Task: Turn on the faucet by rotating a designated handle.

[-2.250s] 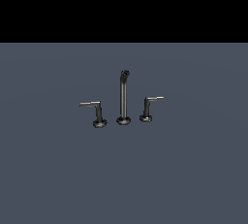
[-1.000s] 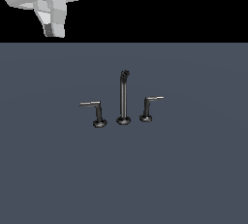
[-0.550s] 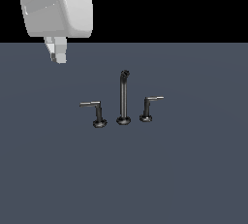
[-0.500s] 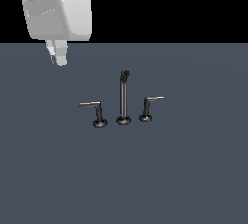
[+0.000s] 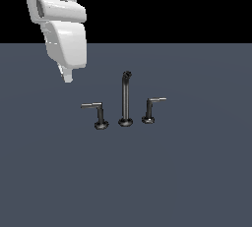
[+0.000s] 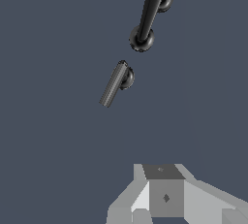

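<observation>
Far to the exterior view's left, the white arm (image 5: 61,29) hangs over the grey floor (image 5: 197,182), with its claw (image 5: 67,76) poking out below, well apart from the taps and above them. Only a pale tip shows there, and the wrist view catches just the claw's base, so I cannot tell whether it is wide or narrow; it holds nothing.

Next to the right is the handle to be turned (image 5: 96,112), the one with the thicker grey lever on a short post and round base; its lever points toward the exterior view's left. From the wrist it appears as a ribbed bar (image 6: 114,83), untouched. Right of it stands the tall thin spout (image 5: 126,98), then the slimmer second handle (image 5: 152,108).

The step in hand looks like the approach: nothing is engaged yet. The next move likely calls for coming down and across to the thick lever's free end, then pushing it round its post, keeping clear of the spout.
</observation>
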Available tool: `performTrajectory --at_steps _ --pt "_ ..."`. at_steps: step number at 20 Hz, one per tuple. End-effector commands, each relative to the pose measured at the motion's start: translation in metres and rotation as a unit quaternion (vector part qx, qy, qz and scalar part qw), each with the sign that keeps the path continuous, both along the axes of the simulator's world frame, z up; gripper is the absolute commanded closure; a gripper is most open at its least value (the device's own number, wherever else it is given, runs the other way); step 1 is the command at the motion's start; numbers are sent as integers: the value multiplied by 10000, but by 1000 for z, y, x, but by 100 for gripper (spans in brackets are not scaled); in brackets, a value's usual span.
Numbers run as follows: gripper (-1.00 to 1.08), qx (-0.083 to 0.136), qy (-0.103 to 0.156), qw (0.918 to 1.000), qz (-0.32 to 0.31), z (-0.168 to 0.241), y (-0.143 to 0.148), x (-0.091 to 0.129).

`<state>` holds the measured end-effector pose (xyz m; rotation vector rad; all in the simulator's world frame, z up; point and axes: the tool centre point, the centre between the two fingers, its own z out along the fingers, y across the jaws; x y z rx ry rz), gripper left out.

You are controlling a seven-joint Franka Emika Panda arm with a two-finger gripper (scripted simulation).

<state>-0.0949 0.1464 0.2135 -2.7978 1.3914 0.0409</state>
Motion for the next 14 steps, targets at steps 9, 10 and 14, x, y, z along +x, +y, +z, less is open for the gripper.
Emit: performTrajectory --at_steps 9,10,14 --pt "108 -54 -22 9956 -933 -47 3 42" --pt "108 -62 -24 9947 -1028 -52 3 47" --pt "108 -92 -32 9900 -1411 -71 0 65"
